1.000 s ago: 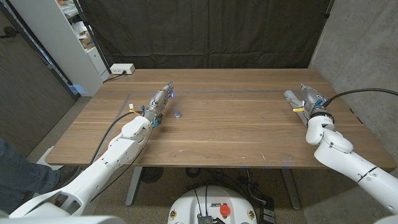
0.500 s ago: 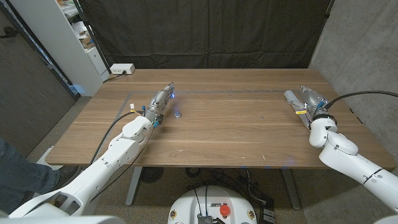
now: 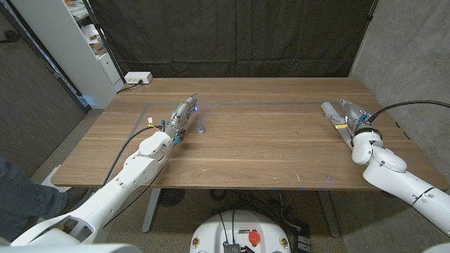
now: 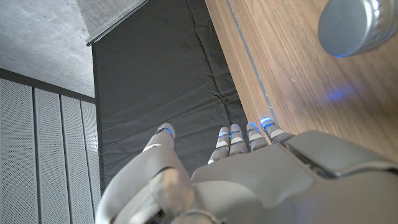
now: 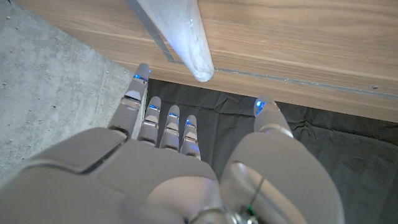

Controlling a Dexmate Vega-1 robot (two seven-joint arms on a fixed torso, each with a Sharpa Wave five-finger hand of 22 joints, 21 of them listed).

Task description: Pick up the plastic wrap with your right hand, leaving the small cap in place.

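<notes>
Right hand (image 3: 349, 112) lay at the far right of the wooden table (image 3: 267, 151), fingers extended toward the back edge and spread apart, with nothing held between them. Its wrist view showed the fingers (image 5: 163, 127) set apart from the thumb (image 5: 266, 115), the gap between them unoccupied. Plastic wrap (image 3: 335, 119), a long pale roll, lay on the table just beside this hand, on its inner side; from the head view it could not be told whether the two touched. Seen from the right wrist, the plastic wrap (image 5: 180, 34) rested on the wood beyond the fingertips, one rounded end pointing toward the hand and apart from it.

Left hand (image 3: 181, 116) reached onto the left half of the table, fingers straight and close together, thumb held away, gripping nothing. Small cap (image 3: 202, 128), a round grey item, sat on the wood just beside the left hand, on its inner side, well apart from the right hand and the roll. From the left wrist, the small cap (image 4: 356, 28) stood on the table near the left fingers (image 4: 245, 138), not touching them.

A dark curtain (image 3: 232, 39) hung behind the table. A white power strip (image 3: 138, 78) lay at the far left corner.
</notes>
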